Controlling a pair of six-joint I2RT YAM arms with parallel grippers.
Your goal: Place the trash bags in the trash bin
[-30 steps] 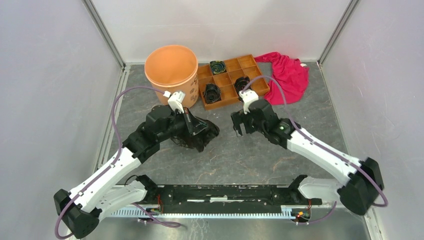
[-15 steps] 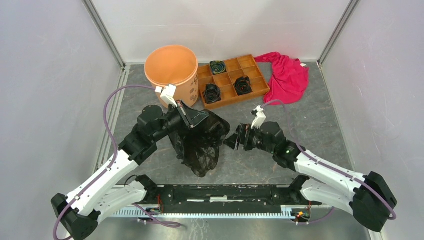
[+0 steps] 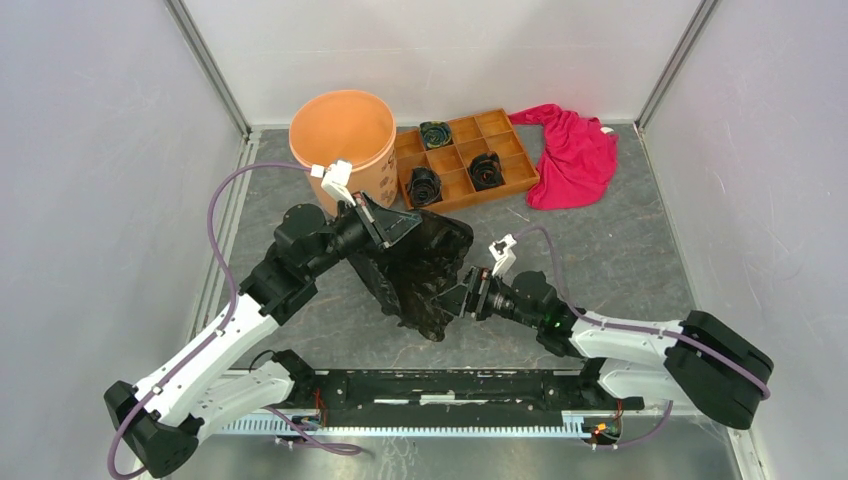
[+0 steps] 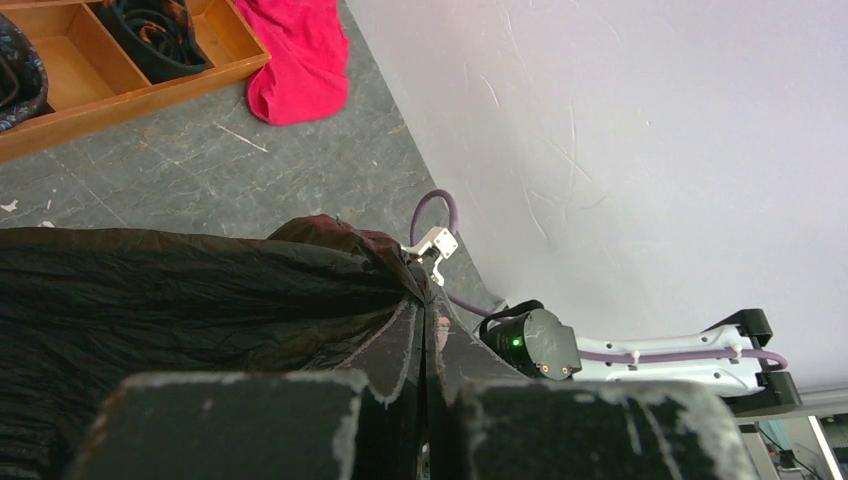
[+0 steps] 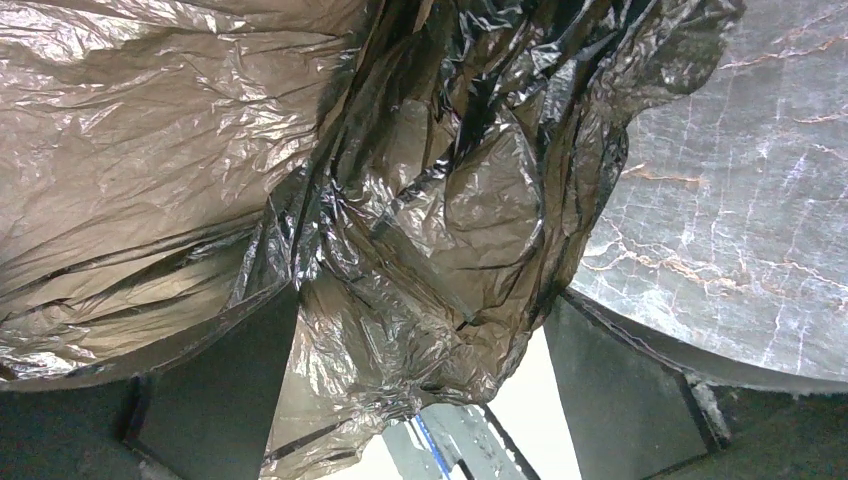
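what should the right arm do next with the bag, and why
Probably close the right tool on the black trash bag. Its jaws stand open with crinkled film hanging between them, while the left tool is shut on the bag, holding it up. A second grip would likely let both tools spread the bag open toward the trash bin.

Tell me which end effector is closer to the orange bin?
Left. The left end effector, shut on the trash bag, sits in front of the trash bin; the right end effector, open at the bag's near side, is farther away.
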